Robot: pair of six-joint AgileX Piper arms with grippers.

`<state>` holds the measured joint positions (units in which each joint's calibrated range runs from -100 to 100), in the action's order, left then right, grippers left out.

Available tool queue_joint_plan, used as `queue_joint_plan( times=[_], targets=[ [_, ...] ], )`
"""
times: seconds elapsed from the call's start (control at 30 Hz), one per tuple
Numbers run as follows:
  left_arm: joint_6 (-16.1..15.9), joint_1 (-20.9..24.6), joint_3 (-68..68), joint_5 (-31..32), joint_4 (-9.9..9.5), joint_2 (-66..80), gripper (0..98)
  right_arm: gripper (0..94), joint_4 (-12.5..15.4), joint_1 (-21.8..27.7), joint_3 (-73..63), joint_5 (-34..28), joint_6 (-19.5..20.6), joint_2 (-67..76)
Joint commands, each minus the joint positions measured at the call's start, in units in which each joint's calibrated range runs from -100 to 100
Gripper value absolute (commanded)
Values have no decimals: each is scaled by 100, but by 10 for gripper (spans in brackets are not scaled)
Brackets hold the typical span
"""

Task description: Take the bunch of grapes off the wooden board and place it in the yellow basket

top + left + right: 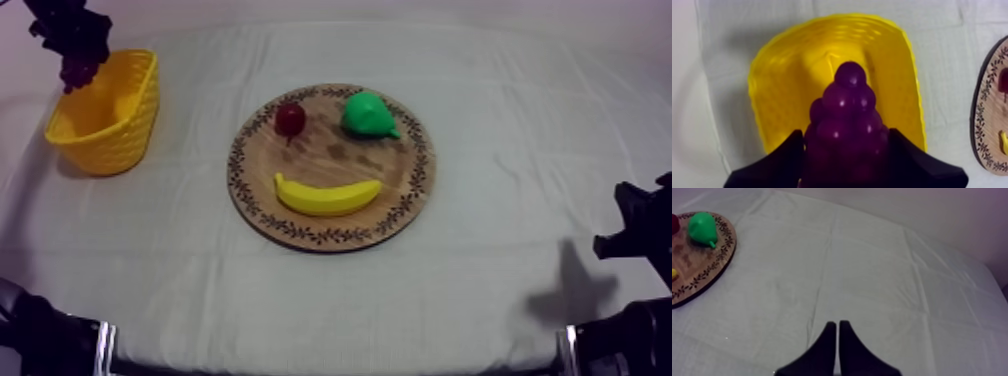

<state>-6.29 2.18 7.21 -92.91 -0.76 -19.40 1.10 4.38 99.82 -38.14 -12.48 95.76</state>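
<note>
Left tool (844, 150): closed round the grapes (847, 110), one black finger at each side of the bunch's thick part.
Right tool (837, 325): fingers together as a narrow wedge, holding nothing, over bare desk (500, 280), well apart from the board (255, 190).
Grapes: off the board, in my left tool, over the open mouth of the basket (772, 75) at the desk's far left, with the narrow end pointing towards the basket's inside.
Handling: I judge the bunch light and stiff, a moulded toy. Its knobbly shape gives my fingers purchase, but the glossy berries may slip. A hold across the widest part, as now, seems the safest. A drop into the basket should not harm it.
Board: the banana (325, 195), pear (365, 115) and red fruit (290, 118) lie on it, apart from one another.
Hidden: my fingers cover the bunch's thick end, so I cannot tell how deep the grip goes. From above, tool and bunch merge into one dark shape. I cannot judge the bunch's height above the basket floor.
</note>
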Motion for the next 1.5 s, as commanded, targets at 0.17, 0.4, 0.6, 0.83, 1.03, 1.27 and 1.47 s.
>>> queue_joint_plan(
  times=[0.17, 0.4, 0.6, 0.83, 1.03, 1.27, 1.47],
  targets=[
    [64, 4, 53, 81, 74, -606, 408, 3, 0, -2, -4, 0, 1, 0],
    [108, 69, 27, 239, 164, -1195, 484, 3, 0, -2, -4, 0, 1, 0],
    [123, 106, 68, 313, 215, -1496, 635, 3, 0, -2, -4, 0, 1, 0],
    [176, 118, -4, 358, 207, -1487, 879, 3, 0, -2, -4, 0, 1, 0],
    [243, 137, -267, 575, 160, -1096, 840, 3, 0, -2, -4, 0, 1, 0],
    [339, 117, -923, 1139, 210, -174, 526, 3, 0, -2, -4, 0, 1, 0],
    [333, 63, -1736, 1567, 305, 806, 368, 3, 0, -2, -4, 0, 1, 0]
  ],
)
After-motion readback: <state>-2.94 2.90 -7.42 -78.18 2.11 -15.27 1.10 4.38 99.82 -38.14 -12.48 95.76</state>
